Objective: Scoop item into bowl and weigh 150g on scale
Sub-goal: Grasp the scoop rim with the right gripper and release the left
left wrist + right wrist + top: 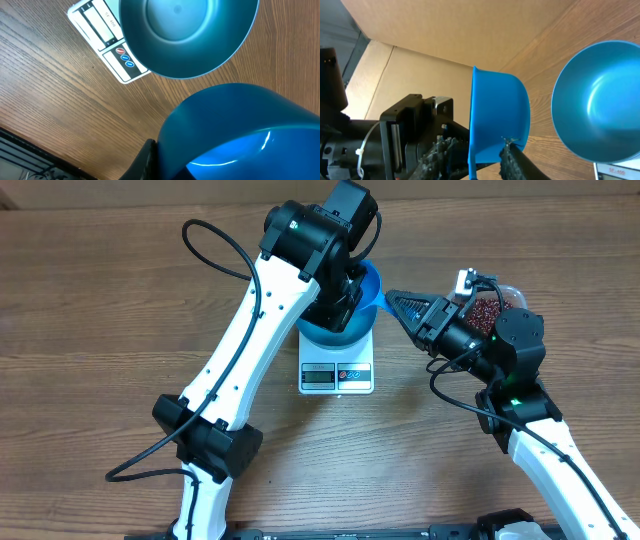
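Blue scoop (pixel 235 135) looms closest, tilted just above the scale (pixel 337 375) and held by the tightly closed left gripper (pixel 348 295). The right gripper (pixel 393 297), jaws partly apart, straddles the scoop's handle; whether it pinches the handle I cannot tell. The blue bowl (pixel 345 340) sits on the scale. Well right of the scale, the beans (pixel 488 308) lie in a clear tub (pixel 512 292).

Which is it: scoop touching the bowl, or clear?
Apart. The right wrist view shows a strip of bare table between the scoop and the bowl; the left wrist view shows one too.
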`<state>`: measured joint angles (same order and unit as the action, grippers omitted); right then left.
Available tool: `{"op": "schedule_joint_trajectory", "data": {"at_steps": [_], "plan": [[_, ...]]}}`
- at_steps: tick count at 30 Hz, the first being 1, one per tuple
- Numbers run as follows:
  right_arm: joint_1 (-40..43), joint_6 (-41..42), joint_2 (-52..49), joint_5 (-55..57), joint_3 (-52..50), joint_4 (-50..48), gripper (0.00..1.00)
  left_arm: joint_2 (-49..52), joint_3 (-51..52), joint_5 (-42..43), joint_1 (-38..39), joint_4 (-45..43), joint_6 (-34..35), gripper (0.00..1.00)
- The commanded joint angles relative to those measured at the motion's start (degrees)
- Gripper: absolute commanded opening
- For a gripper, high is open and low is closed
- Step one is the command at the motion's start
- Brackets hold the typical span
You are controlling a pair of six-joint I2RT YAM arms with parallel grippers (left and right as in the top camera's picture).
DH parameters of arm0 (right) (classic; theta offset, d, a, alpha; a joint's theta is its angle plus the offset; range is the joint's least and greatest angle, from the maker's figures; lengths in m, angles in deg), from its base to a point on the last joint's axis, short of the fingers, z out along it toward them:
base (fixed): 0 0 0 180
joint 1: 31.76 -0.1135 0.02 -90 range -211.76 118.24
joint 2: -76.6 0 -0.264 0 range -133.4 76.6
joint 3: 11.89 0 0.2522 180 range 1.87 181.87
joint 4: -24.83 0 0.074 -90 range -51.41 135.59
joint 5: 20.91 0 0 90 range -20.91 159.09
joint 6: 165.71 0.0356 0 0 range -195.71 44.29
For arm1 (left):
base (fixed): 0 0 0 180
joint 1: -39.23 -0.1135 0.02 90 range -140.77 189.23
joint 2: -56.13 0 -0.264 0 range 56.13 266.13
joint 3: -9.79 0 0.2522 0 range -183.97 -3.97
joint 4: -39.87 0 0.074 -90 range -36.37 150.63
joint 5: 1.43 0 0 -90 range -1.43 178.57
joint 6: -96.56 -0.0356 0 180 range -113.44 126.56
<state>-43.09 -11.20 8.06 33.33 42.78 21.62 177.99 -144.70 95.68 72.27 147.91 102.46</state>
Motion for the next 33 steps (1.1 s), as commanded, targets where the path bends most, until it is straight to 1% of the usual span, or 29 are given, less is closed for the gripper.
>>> {"op": "schedule_joint_trajectory", "data": {"at_steps": [1, 2, 5, 8, 16, 21, 22, 26, 32, 33], "plan": [[-0.3, -0.2, 0.0, 0.0, 1.1, -0.3, 0.35, -1.3, -1.2, -0.1, 0.4, -0.1, 1.0, 0.07], [-0.3, -0.2, 0.0, -0.2, 1.1, -0.3, 0.34, -1.3, -1.2, -0.1, 0.4, -0.1, 1.0, 0.07], [-0.3, -0.2, 0.0, -0.3, 1.1, -0.3, 0.23, -1.3, -1.2, -0.1, 0.4, -0.2, 1.0, 0.07], [-0.3, -0.2, 0.0, -0.3, 1.1, -0.5, 0.17, -1.3, -1.2, -0.1, 0.4, -0.3, 1.0, 0.08], [-0.3, -0.2, 0.0, -1.4, 1.1, -0.5, 0.13, -1.3, -1.2, -0.1, 0.4, -1.5, 1.0, 0.08], [-0.3, -0.2, 0.0, -1.4, 1.1, -0.5, 0.13, -1.3, -1.2, -0.1, 0.4, -1.5, 1.0, 0.08], [-0.3, -0.2, 0.0, -1.4, 1.1, -0.5, 0.09, -1.3, -1.2, -0.1, 0.4, -1.5, 1.0, 0.08], [-0.3, -0.3, 0.0, -1.3, 1.1, -0.5, 0.06, -1.3, -1.2, -0.1, 0.4, -1.2, 0.9, 0.08], [-0.3, -0.5, 0.0, -1.3, 1.1, -0.5, 0.06, -1.3, -1.2, -0.1, 0.4, -1.1, 0.7, 0.06], [-0.3, -0.5, 0.0, -1.3, 1.1, -0.5, 0.09, -1.3, -1.2, -0.1, 0.4, -1.1, 0.7, 0.06]]}}
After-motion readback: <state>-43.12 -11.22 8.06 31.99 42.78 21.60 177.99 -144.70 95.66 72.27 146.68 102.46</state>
